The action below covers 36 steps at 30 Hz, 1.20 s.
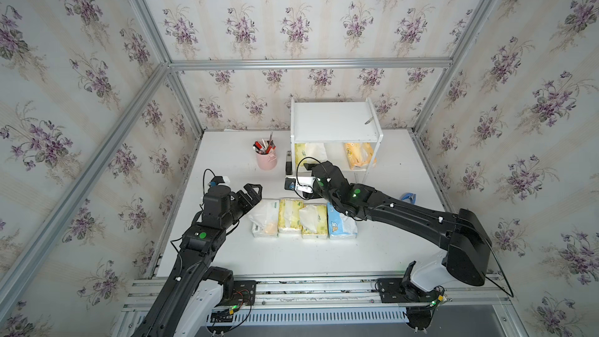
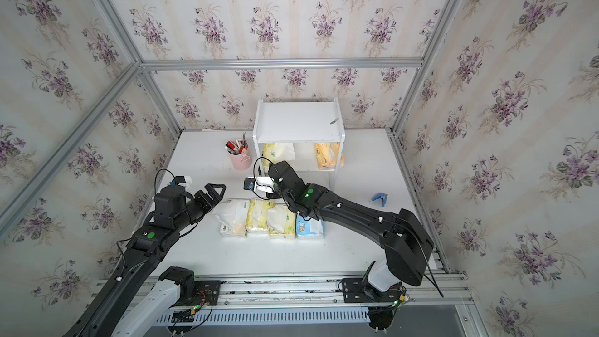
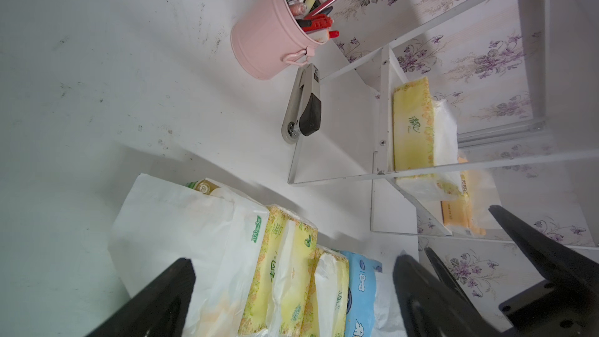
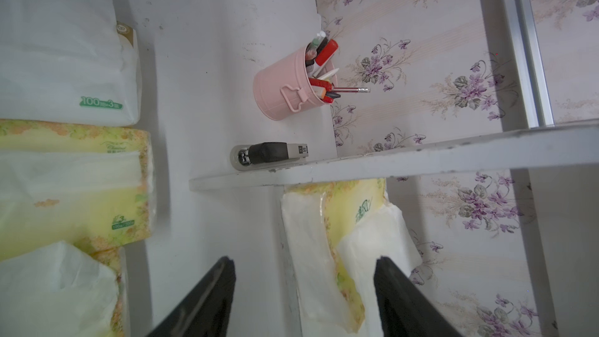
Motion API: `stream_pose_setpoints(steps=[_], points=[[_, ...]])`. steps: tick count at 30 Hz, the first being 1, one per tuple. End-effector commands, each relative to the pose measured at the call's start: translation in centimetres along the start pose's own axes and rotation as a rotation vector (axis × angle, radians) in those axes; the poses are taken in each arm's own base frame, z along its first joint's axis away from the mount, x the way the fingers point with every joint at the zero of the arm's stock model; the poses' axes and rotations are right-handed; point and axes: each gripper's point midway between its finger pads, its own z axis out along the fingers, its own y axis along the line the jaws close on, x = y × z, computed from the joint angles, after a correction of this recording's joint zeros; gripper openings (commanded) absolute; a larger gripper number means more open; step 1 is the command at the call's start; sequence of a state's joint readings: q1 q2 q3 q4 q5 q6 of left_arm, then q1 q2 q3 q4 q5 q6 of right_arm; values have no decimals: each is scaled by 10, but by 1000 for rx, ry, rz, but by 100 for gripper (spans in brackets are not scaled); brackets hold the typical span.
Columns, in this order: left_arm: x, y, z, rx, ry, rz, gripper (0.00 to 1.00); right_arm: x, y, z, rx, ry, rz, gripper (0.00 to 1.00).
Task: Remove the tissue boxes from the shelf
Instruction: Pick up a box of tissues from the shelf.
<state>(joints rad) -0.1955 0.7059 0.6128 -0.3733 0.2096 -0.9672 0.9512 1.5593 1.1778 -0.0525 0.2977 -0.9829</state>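
The right gripper [image 4: 304, 259] stands partly open in front of the lower tier of the small white 2-tier shelf [image 1: 334, 121]. Its black jaws have not reached the soft yellow plastic tissue pack [image 4: 351, 201] lying at the 9 o'clock end of that tier. Both fingers stand clear of the pack, so nothing is clamped. At the 3 o'clock end of the same tier lies the orange plastic tissue pack [image 1: 358, 155], apart from the yellow one. The left gripper [image 1: 251, 192] hangs wide open and empty over the white table [image 1: 356, 254], just at 10 o'clock of a row of 4 packs that touch side by side. From 9 to 3 o'clock these are the white tissue pack [image 1: 265, 218], the middle-left yellow pack [image 1: 290, 215], the middle-right yellow pack [image 1: 313, 222] and the blue tissue pack [image 1: 340, 226]. At 9 o'clock of the shelf lies a grey-and-black stapler [image 1: 288, 163], with a pink metal pen cup [image 1: 266, 158] just beyond it.
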Motion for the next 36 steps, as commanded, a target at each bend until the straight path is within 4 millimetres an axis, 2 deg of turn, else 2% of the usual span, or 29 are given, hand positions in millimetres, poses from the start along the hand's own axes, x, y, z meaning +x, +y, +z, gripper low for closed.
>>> stream_pose_setpoints(steps=[1, 10, 18, 22, 28, 32, 34, 36], points=[[0, -1, 0, 5, 0, -20, 99, 7, 3, 11, -35, 39, -60, 69], [3, 3, 3, -2, 6, -36, 99, 2, -6, 27, -46, 13, -67, 70], [3, 7, 3, -17, 4, -37, 99, 16, -3, 43, -51, 62, -97, 67], [3, 8, 3, -22, 4, -40, 99, 21, -3, 47, -51, 78, -97, 58], [5, 11, 5, -35, 9, -38, 99, 28, 8, 49, -71, 92, -81, 52], [7, 14, 6, -41, 15, -39, 99, 34, 14, 47, -78, 106, -71, 33], [8, 14, 7, -42, 19, -40, 99, 37, 18, 46, -83, 111, -67, 30], [8, 15, 7, -43, 19, -39, 99, 39, 19, 45, -86, 113, -62, 23]])
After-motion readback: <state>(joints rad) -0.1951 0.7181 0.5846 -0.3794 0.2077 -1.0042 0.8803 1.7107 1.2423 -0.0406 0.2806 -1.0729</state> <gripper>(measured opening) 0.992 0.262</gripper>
